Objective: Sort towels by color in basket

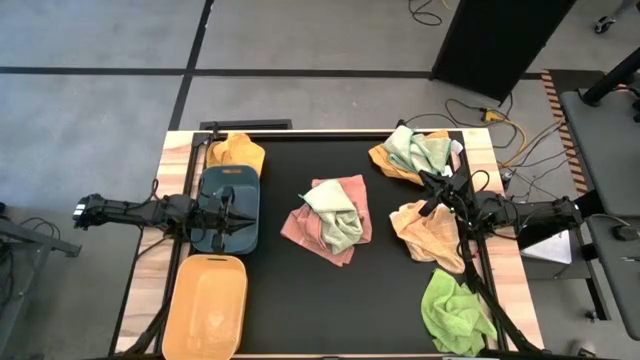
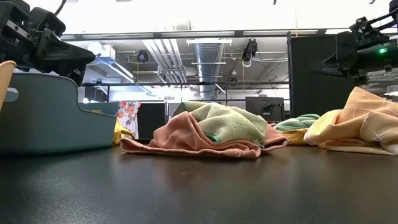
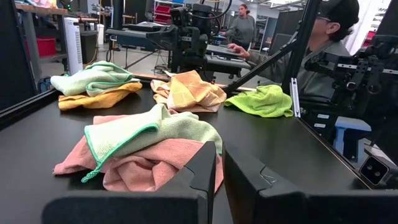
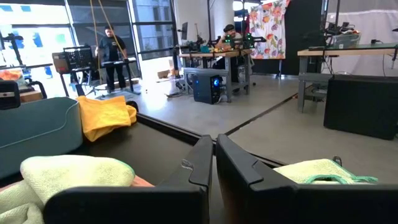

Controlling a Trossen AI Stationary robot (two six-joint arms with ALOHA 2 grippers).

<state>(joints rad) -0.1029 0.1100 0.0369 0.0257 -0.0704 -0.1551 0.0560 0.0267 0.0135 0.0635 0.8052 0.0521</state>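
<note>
1. Two baskets sat at the left side of the table: an orange basket [image 1: 208,303] nearest the front edge, which looked empty, and a grey-blue basket [image 1: 228,208] just behind it.
2. Above the grey-blue basket hung the left gripper [image 1: 236,209], its jaws nearly closed on nothing, only a thin gap showing in its wrist view.
3. One mustard towel [image 1: 236,153] lay at the far end of the grey-blue basket, on the table just outside it; I judged it the only towel anywhere near sorted, so most of the task remained.
4. At the middle of the mat lay a pink towel [image 1: 324,228] with a mint towel [image 1: 335,218] on top of it, touching.
5. On the right, from front to back, were a lime towel [image 1: 456,312], a peach towel [image 1: 430,232], and a far pile of mint cloth on orange cloth [image 1: 414,153].
6. Between the peach towel and the far pile hovered the right gripper [image 1: 436,191], jaws nearly closed and empty.
7. No brand, label or readable writing showed on the towels, baskets or table.
</note>
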